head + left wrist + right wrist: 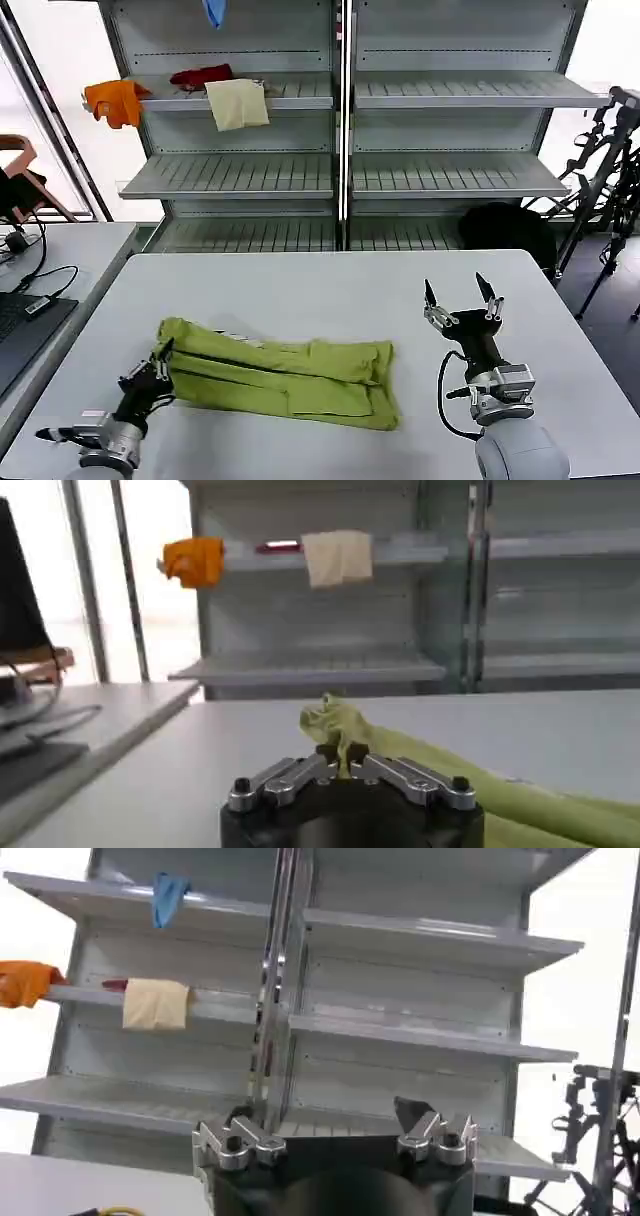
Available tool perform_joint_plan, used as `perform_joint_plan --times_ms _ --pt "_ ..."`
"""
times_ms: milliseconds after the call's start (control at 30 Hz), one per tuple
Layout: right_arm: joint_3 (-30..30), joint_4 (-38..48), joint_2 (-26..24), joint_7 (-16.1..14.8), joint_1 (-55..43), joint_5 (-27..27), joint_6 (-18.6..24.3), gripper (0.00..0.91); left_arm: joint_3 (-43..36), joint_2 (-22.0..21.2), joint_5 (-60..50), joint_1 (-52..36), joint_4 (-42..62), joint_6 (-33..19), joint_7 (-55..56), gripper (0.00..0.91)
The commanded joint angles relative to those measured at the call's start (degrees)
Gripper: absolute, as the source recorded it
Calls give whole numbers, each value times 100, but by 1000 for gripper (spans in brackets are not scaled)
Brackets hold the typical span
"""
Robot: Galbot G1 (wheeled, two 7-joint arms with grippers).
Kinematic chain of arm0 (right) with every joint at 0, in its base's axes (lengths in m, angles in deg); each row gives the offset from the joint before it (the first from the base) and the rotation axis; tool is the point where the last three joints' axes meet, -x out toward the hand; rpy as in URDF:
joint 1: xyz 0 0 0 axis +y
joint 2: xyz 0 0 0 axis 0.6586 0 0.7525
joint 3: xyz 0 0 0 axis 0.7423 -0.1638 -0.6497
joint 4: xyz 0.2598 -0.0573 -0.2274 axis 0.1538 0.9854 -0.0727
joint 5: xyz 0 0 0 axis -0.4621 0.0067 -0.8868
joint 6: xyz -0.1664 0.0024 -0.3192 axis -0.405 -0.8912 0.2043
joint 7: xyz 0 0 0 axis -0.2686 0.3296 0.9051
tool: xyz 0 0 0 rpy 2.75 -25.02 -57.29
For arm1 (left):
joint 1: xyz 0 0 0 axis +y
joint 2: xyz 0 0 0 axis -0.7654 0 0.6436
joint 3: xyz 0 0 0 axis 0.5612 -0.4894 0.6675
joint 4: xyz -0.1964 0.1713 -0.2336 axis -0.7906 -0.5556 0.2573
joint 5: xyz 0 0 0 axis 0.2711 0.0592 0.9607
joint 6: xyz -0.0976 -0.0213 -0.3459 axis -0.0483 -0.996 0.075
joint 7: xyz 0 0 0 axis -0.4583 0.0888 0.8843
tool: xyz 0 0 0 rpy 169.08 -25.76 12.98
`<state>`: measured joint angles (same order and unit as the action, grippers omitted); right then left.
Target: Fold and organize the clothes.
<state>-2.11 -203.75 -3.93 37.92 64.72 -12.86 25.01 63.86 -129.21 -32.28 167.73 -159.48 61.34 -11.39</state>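
Note:
The lime yellow-green t-shirt lies folded into a long band across the near middle of the white table. My left gripper is at the shirt's left end, shut on a pinch of the fabric; the left wrist view shows the green cloth bunched up between the closed fingers of the left gripper. My right gripper stands to the right of the shirt, raised off the table with its fingers pointing up and spread open, holding nothing. In the right wrist view the right gripper faces the shelves.
Grey metal shelving stands behind the table, carrying an orange cloth, a red cloth, a cream cloth and a blue cloth. A second table with a laptop and cables is at left. Tripods stand at right.

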Motion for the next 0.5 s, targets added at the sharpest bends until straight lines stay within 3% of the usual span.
perform_joint_plan --times_ms 33,233,500 --pt "46 15 -12 -5 -1 9 7 907 1394 665 -435 -179 249 188 -749 0" --pt "112 67 -23 -21 53 21 14 907 1695 1014 -559 -286 500 345 -873 0" --pt "122 122 -20 -24 76 16 19 907 1702 920 -759 -337 301 539 -828 0"
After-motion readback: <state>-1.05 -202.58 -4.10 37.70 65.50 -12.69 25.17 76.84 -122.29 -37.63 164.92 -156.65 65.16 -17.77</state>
